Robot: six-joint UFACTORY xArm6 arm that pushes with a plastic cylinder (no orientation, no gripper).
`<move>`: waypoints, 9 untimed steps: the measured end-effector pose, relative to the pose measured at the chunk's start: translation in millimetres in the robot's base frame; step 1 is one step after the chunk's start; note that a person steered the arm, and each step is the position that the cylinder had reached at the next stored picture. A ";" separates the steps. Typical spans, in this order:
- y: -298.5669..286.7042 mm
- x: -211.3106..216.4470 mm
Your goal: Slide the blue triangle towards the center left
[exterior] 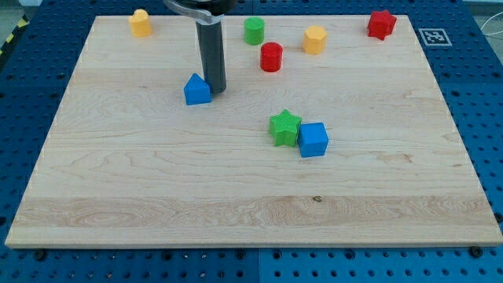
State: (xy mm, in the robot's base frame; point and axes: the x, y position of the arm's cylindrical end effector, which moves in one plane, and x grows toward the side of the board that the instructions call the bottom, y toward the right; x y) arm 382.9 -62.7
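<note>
The blue triangle [196,90] lies on the wooden board [141,181], left of the middle and toward the view's top. My dark rod comes down from the view's top, and my tip [216,88] rests on the board right against the triangle's right side, touching or nearly touching it.
A green star [284,127] and a blue cube [313,140] sit together near the board's middle. Along the view's top are a yellow block [140,23], a green cylinder [254,31], a red cylinder [271,56], a yellow hexagon [314,38] and a red star [381,23].
</note>
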 end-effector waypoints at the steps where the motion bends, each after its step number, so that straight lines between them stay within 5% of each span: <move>1: -23.4 1.3; 3: -88.0 -0.4; 5: -36.0 -16.0; 7: 1.8 41.7; 9: -63.7 30.2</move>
State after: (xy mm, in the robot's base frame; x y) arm 413.1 -126.4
